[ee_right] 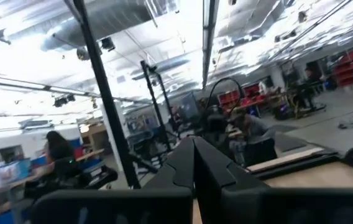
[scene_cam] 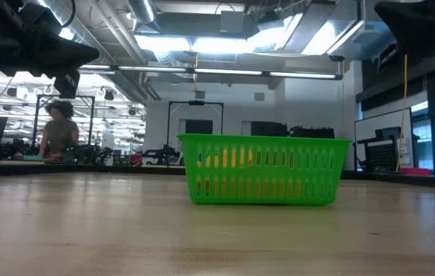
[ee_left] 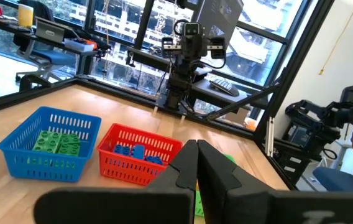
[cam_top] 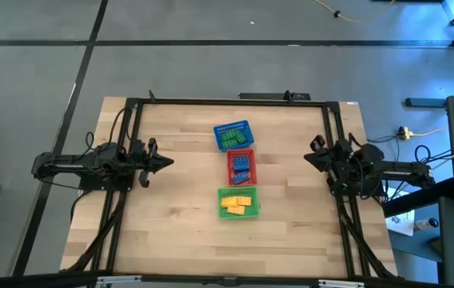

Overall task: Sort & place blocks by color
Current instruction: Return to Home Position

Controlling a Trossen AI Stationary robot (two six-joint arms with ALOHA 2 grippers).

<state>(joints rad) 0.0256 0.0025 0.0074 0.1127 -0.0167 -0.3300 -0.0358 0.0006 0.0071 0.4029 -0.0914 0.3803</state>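
Three mesh baskets stand in a row down the table's middle. The blue basket (cam_top: 233, 136) at the far end holds green blocks (ee_left: 57, 142). The red basket (cam_top: 240, 166) in the middle holds blue blocks (ee_left: 134, 153). The green basket (cam_top: 237, 202) nearest the front holds yellow blocks (cam_top: 237, 205). My left gripper (cam_top: 165, 162) is at the table's left edge, shut with nothing in it, pointing level toward the baskets. My right gripper (cam_top: 308, 158) is at the right edge, shut with nothing in it, tilted upward in its wrist view (ee_right: 194, 149).
A dark metal frame (cam_top: 227, 101) runs around the table's edges. Bare wood lies between each arm and the basket row. People sit at desks in the room beyond the table (scene_cam: 59, 132).
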